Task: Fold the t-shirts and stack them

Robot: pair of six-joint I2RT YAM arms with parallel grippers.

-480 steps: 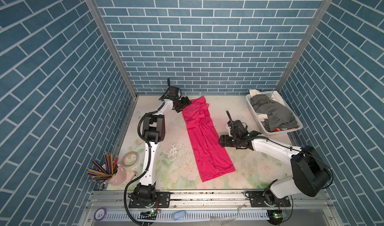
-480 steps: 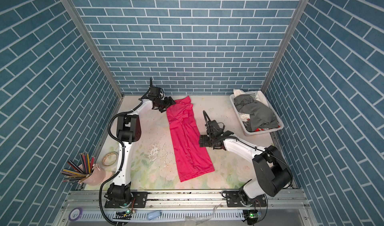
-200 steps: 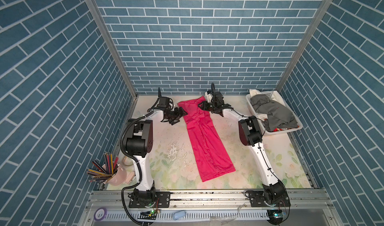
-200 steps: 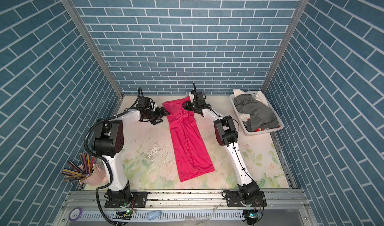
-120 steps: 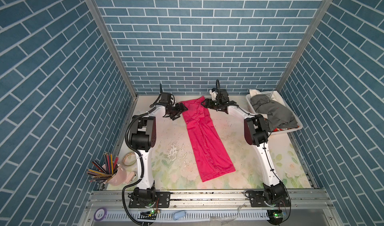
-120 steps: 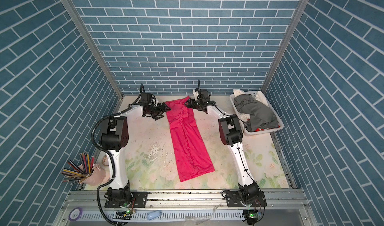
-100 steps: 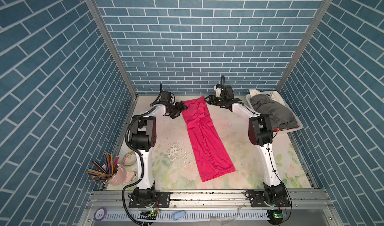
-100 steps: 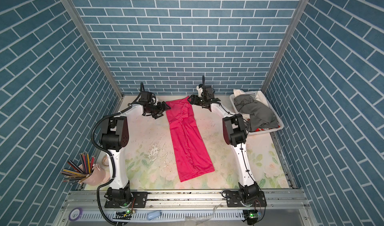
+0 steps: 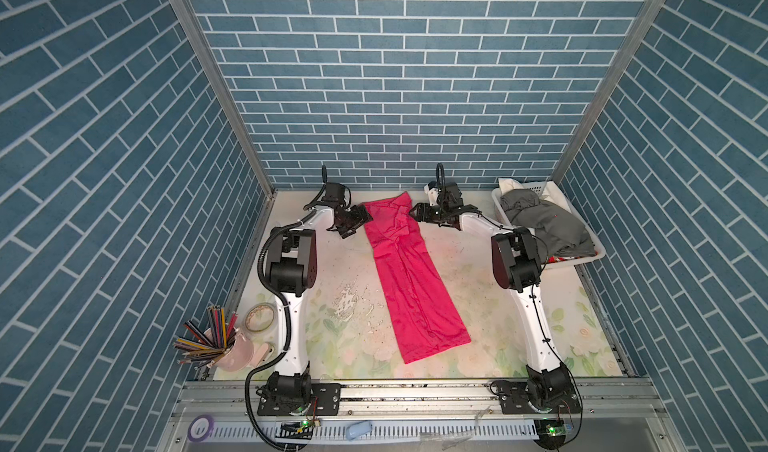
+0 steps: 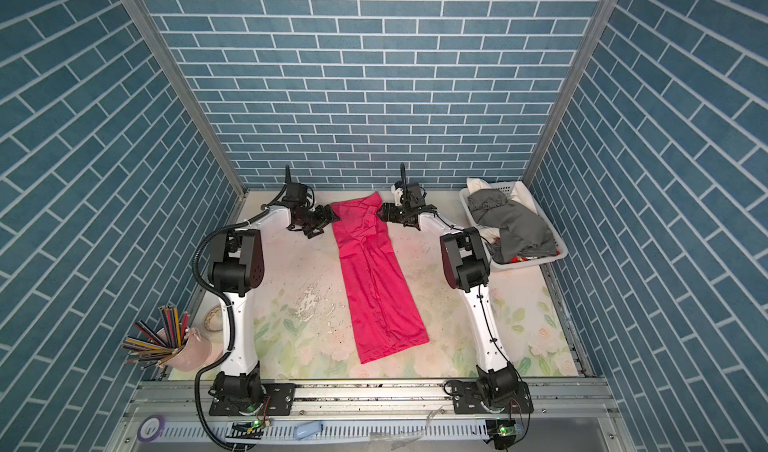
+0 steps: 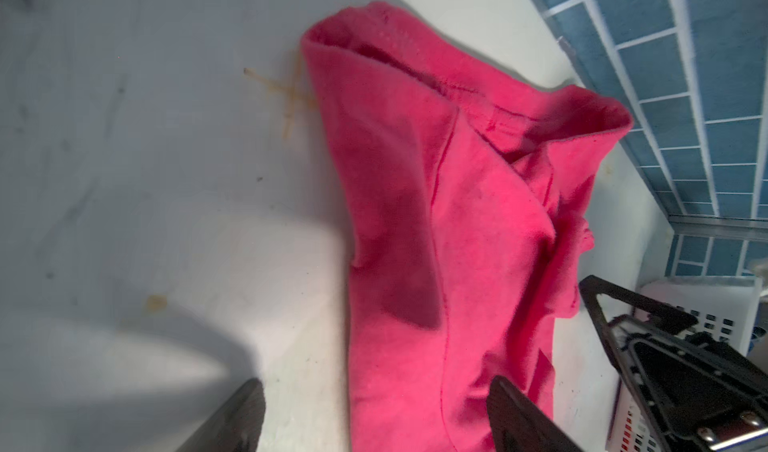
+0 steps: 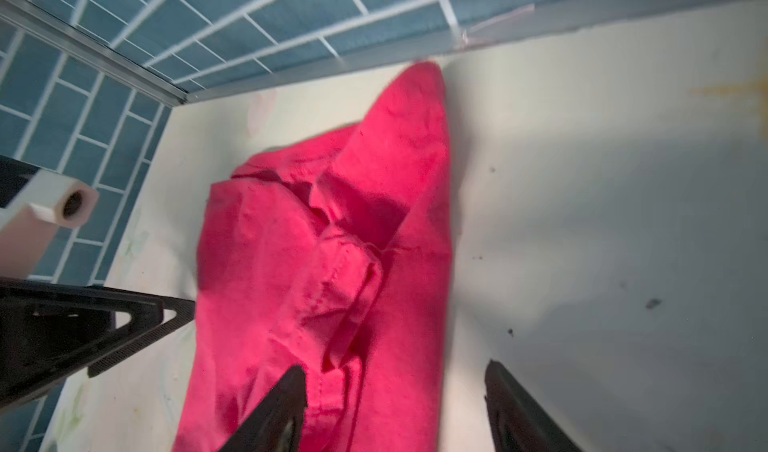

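Floral table [image 9: 478, 317]. Pink t-shirt [image 9: 409, 279] lies as a narrow strip left of the basket [image 9: 598, 255], with a grey t-shirt [image 9: 544, 221] piled inside it. Right gripper [image 9: 417, 213] has moved to the collar end, basket-side, and is closing, jaws apart, empty. Left gripper [image 9: 358, 224] sits on the side away from the basket, jaws wide, empty. I read the lengthwise fold as done, cross fold next.

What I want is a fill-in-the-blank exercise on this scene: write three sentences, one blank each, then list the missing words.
The long folded cloth t-shirt on the floral table is bright ____.
The white slotted plastic basket holds a crumpled cloth t-shirt coloured dark ____.
The left gripper and right gripper flank the folded shirt's far end, both with jaws ____.
Missing words: pink; grey; open.
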